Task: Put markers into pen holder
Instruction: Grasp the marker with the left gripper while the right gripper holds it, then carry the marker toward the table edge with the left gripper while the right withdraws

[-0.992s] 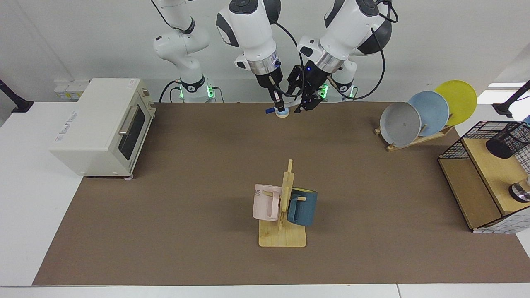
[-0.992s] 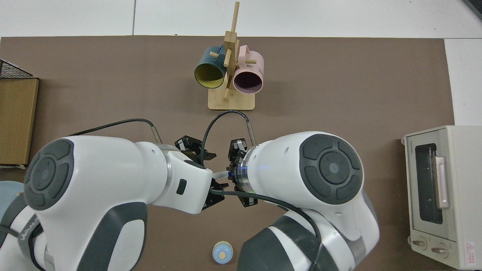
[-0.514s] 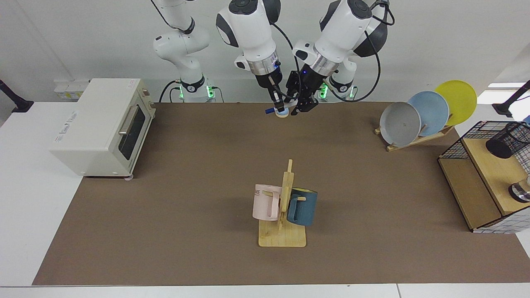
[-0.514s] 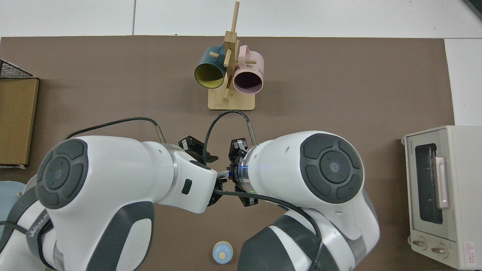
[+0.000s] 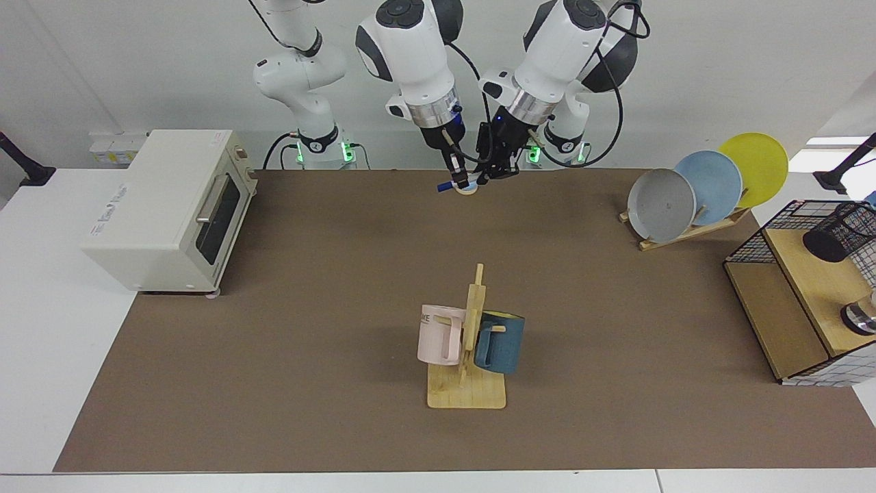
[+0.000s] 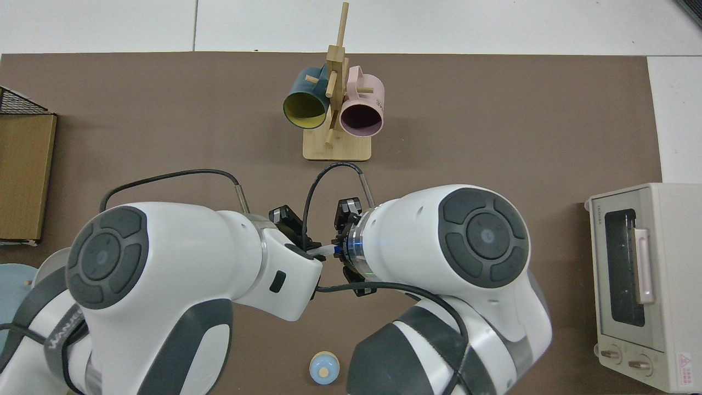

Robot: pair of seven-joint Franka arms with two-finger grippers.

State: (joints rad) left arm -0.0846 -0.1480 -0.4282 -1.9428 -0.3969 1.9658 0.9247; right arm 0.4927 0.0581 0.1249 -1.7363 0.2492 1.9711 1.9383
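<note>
My right gripper (image 5: 459, 179) hangs high above the table, shut on the marker (image 5: 451, 184). The marker lies nearly level, with its blue cap pointing to the view's left. My left gripper (image 5: 494, 172) is close beside it, at the marker's white end. From above, both wrists cover the grippers and only a short bit of the marker (image 6: 324, 251) shows between them. The pen holder (image 5: 838, 236), a black mesh cup, stands upright on the top wooden shelf at the far right of the facing view.
A mug rack (image 5: 467, 394) with pink and blue mugs stands mid-table. A toaster oven (image 5: 164, 205) sits at one side, a plate rack (image 5: 705, 188) and the wire basket with shelves (image 5: 787, 301) at the other. A small light-blue round object (image 6: 323, 371) lies under the grippers.
The left arm has closed its gripper at the marker's white end. The right gripper and marker have barely moved.
</note>
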